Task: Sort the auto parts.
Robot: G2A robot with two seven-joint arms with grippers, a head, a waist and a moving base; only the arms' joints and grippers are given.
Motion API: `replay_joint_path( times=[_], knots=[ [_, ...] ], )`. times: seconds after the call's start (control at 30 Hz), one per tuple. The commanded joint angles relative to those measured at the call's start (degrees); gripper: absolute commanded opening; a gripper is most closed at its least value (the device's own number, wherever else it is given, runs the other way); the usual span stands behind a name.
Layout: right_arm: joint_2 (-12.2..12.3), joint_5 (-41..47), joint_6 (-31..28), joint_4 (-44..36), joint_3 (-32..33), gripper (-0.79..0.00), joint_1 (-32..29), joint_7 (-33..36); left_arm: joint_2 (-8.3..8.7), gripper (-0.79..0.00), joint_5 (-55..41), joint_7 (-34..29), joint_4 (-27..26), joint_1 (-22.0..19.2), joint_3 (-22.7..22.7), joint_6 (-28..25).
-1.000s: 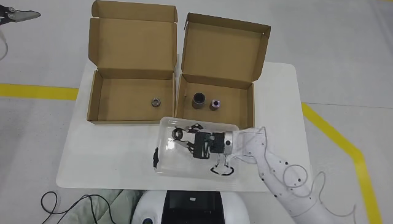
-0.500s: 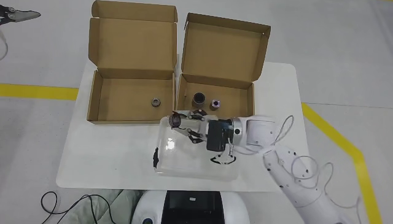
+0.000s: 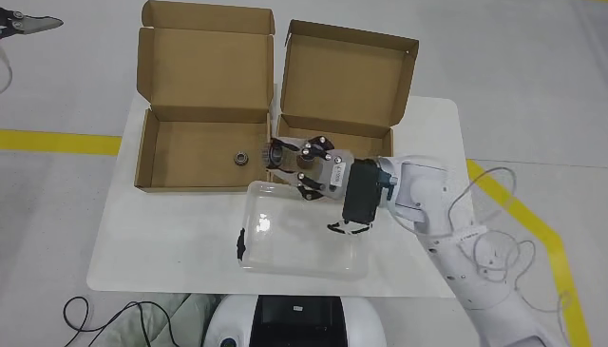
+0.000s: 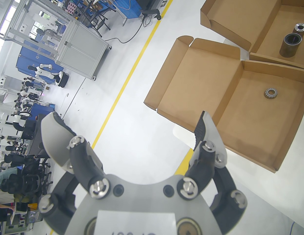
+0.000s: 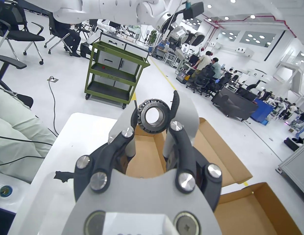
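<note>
**Transfer phase of one sorting cycle.** The right gripper (image 5: 154, 112) is clamped on a roller bearing (image 3: 275, 147), one finger on each side of the outer race. It holds the bearing in the air over the right-hand wall of the left box (image 3: 185, 162). A second bearing (image 3: 241, 158) of like form lies on the floor of the left box, just beside that same wall. The right box (image 3: 369, 168), touching the left box along that wall, holds a dark sleeve (image 4: 292, 45) and a smaller bushing (image 4: 300, 28). The clear tray (image 3: 255, 257) stands on the table (image 3: 123, 242) in front of the left box's right-hand corner, on the robot's side. The left gripper (image 4: 128, 123) hangs spread wide and empty, well apart from the left box, out over the floor.

**Change.** One second ago the right gripper was down inside the clear tray. Half a second ago it had risen to the tray edge nearest the left box, with the bearing already between its fingers. Now it has crossed to the left box's wall. The contents of both boxes have not moved.

**Reading.** The pick is complete and the carry is still under way. The held part matches the one in the left box, so that box is the likely destination. A short further travel over its floor, a lowering into it and a release remain.
</note>
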Motion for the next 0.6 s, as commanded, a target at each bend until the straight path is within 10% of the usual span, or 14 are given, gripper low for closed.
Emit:
replay_joint_path(
  times=[0.0, 0.57],
  knots=[
    [0.0, 0.8, 0.0, -0.6, 0.2, -0.785, 0.7, 0.6, 0.0, 0.0, 0.0, 0.0, 0.0, 0.0, 0.0, 0.0],
    [-0.5, 3.0, 3.3, -4.7, 0.2, -0.785, 4.8, 4.9, 0.0, 0.0, 0.0, 0.0, 0.0, 0.0, 0.0, 0.0]
  ],
)
